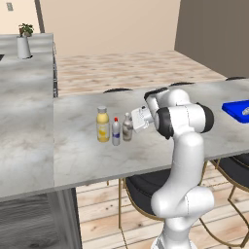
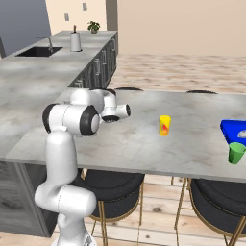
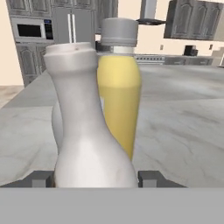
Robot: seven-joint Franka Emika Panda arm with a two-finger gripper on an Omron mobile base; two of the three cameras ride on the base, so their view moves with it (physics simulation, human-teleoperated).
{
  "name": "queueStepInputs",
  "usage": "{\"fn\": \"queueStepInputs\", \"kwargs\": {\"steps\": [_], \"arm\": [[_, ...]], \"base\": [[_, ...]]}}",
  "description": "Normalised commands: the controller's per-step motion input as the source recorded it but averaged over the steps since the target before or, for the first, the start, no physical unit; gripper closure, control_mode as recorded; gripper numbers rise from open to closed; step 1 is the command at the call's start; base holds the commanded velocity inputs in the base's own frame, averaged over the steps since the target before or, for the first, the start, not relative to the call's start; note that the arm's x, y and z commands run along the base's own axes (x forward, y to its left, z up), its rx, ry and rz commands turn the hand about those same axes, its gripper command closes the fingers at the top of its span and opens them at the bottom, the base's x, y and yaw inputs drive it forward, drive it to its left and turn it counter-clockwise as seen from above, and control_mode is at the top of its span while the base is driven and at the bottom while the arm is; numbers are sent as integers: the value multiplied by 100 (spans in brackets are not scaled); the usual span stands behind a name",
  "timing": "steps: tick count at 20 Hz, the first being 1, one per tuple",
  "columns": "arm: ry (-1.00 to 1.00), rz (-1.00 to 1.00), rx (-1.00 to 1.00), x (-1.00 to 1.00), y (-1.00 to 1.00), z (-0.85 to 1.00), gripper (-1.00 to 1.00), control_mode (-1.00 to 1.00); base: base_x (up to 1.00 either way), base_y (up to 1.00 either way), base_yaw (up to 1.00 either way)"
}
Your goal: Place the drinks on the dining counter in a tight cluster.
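Observation:
Three drinks stand close together on the dining counter [image 1: 78, 155]: a yellow bottle [image 1: 102, 125] with a pale cap, a slim silver-grey bottle [image 1: 115, 132] with a red cap, and a brown-and-white bottle [image 1: 127, 127] on the right. My gripper [image 1: 135, 121] reaches in from the right and is shut on the brown-and-white bottle. In the hand view that bottle [image 3: 87, 131] stands between the fingertips of the gripper [image 3: 96, 178], touching both. The yellow bottle [image 3: 120, 100] is right behind it, and a sliver of the silver-grey bottle [image 3: 55, 122] peeks out at its left.
A blue tray [image 1: 238, 111] lies at the counter's right end. A yellow cup [image 2: 165, 125] and a green cup [image 2: 236, 153] stand to my right. Black stools [image 1: 146, 189] sit under the counter's near edge. A potted plant [image 1: 25, 30] is far back left.

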Motion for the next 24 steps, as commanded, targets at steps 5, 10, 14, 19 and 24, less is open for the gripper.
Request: {"fn": "queueStepInputs", "kwargs": {"steps": [5, 10, 14, 19, 24], "arm": [[-1, 0, 0, 3, 0, -18, 100, -100], [0, 0, 0, 0, 0, 0, 100, -100], [0, 0, 0, 0, 0, 0, -100, -100], [0, 0, 0, 0, 0, 0, -100, -100], [0, 0, 0, 0, 0, 0, -100, -100]], "base": [[0, 0, 0], [0, 0, 0], [0, 0, 0], [0, 0, 0], [0, 0, 0]]}}
